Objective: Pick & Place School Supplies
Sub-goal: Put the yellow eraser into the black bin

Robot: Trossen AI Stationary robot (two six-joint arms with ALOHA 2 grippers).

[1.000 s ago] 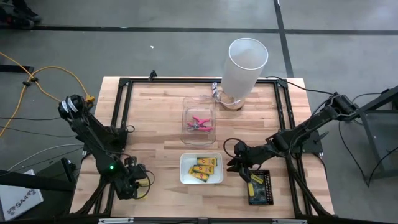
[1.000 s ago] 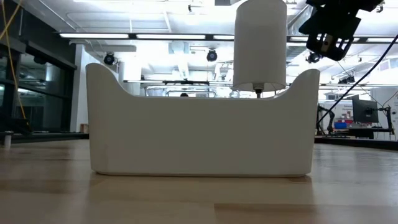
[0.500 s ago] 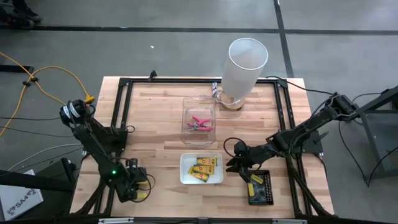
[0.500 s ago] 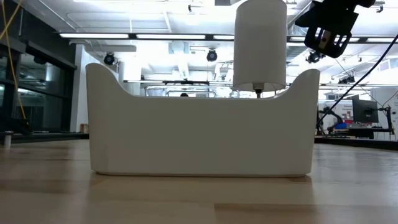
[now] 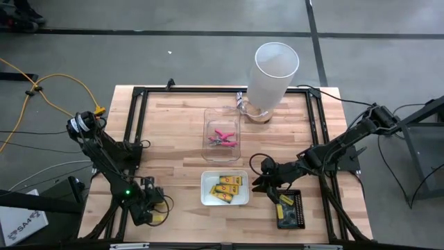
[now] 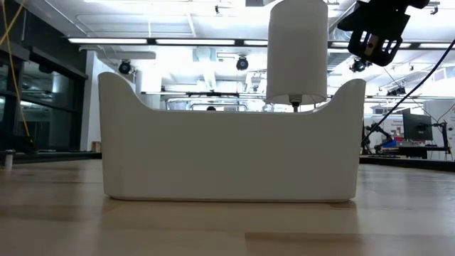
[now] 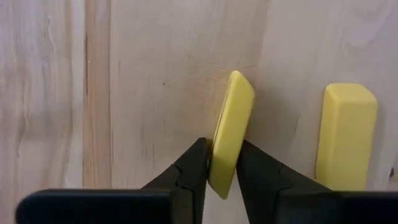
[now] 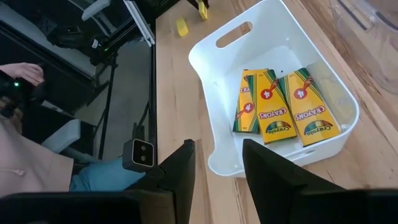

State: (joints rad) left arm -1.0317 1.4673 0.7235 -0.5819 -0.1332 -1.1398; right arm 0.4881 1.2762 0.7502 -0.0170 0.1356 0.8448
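Yellow plastic or rubber was what the left end effector (image 7: 221, 171) was seen clamped on: a small yellow block (image 7: 231, 132), pinched edge-on between the two fingers at the near left corner of the worktop (image 5: 180, 125), with a second yellow block (image 7: 346, 135) lying just beside it on the wood. The grip was judged risky, since only the lower end of the block sat between the fingertips and the piece stood tilted; it could be twisted out or dropped on lifting, and the neighbouring block could be nudged. The right end effector (image 8: 216, 163) was held with its fingers apart and nothing between them, above the edge of the white tray (image 8: 211, 40), where three crayon packets (image 8: 277, 106) lay side by side. From above, only the layout was given: the pink scissors (image 5: 222, 138) in the clear tray (image 5: 208, 119), the black tray (image 5: 297, 205) and the tall white cylinder (image 5: 272, 75), while the pinch itself could not be made out there. From worktop height, little beyond the white tray's wall was shown.
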